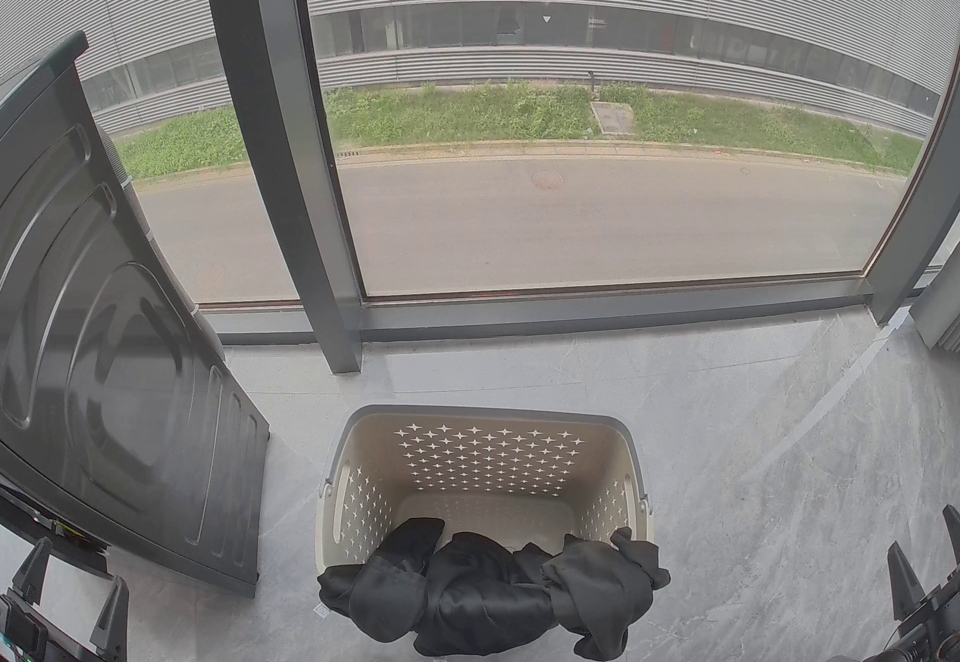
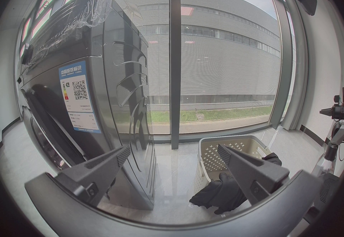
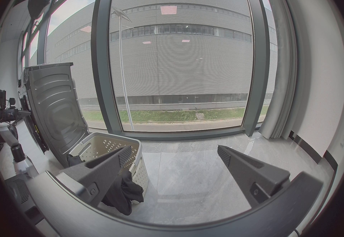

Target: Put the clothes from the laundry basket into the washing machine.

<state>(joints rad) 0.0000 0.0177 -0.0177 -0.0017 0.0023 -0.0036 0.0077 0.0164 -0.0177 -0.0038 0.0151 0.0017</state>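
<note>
A beige laundry basket (image 1: pixel 490 419) stands on the floor in front of me, with black clothes (image 1: pixel 490 589) draped over its near rim. The same basket (image 2: pixel 211 148) and clothes (image 2: pixel 218 194) appear in the left wrist view, and the basket (image 3: pixel 107 144) with hanging clothes (image 3: pixel 122 191) in the right wrist view. The dark grey washing machine (image 1: pixel 100 364) stands to the left of the basket; its front (image 2: pixel 50 133) faces away from the window. My left gripper (image 1: pixel 70 594) is open at the lower left, empty. My right gripper (image 1: pixel 925 559) is open at the lower right, empty.
A large floor-to-ceiling window with a dark mullion (image 1: pixel 290 194) runs behind the basket. Grey tiled floor (image 1: pixel 780 454) spreads to the right of the basket. A white curtain (image 3: pixel 283 80) and wall close the right side.
</note>
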